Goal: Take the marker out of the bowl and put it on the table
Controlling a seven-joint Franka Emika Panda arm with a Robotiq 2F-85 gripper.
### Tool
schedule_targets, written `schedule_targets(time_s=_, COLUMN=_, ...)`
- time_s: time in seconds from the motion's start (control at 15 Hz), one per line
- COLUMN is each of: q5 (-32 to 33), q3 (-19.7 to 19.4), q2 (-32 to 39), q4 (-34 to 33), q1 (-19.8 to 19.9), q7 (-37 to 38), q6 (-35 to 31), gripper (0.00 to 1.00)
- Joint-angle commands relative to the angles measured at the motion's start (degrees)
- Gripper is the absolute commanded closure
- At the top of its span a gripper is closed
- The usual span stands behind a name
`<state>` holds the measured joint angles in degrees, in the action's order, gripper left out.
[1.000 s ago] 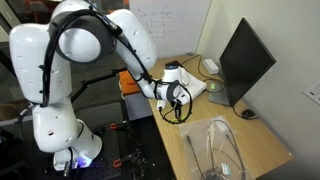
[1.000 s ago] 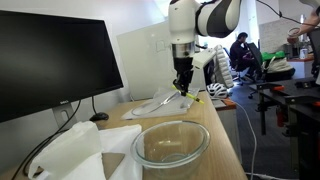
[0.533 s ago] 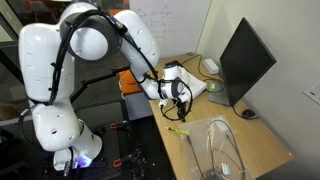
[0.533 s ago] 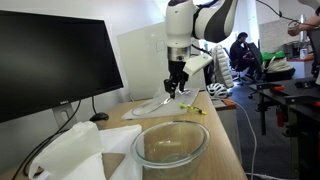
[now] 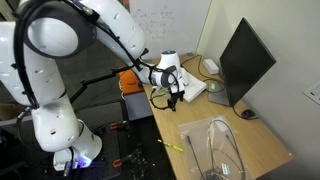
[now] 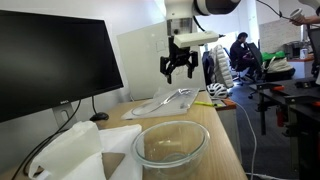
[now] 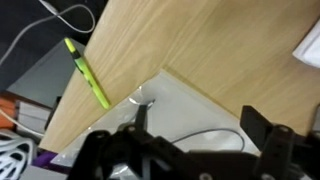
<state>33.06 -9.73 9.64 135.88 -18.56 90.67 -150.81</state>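
While claw (image 6: 179,75) hangs spread above table (image 7: 200,40), marker (image 7: 88,72) lies at table edge, outside bowl (image 7: 185,105).

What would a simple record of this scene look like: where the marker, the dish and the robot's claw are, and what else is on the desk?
marker: yellow-green, lying on the table beside the bowl, close to the table's edge
bowl: clear glass, round, no marker seen in it
table: light wood
gripper: open, holding nothing, raised above the table
monitor: black, screen dark
task state: marker looks already out and set down
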Motion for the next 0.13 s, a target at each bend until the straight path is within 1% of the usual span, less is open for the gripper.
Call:
schedule_targets(time_s=0.0, q5=-3.04, q3=4.33, q2=-5.85, q4=3.1, q1=3.25, q7=4.78, q6=2.2, gripper=0.0)
schedule_targets(time_s=0.07, q5=-3.7, q3=5.61, q2=-7.19, q4=3.78, q1=4.12, q7=4.92, q6=2.49, gripper=0.0)
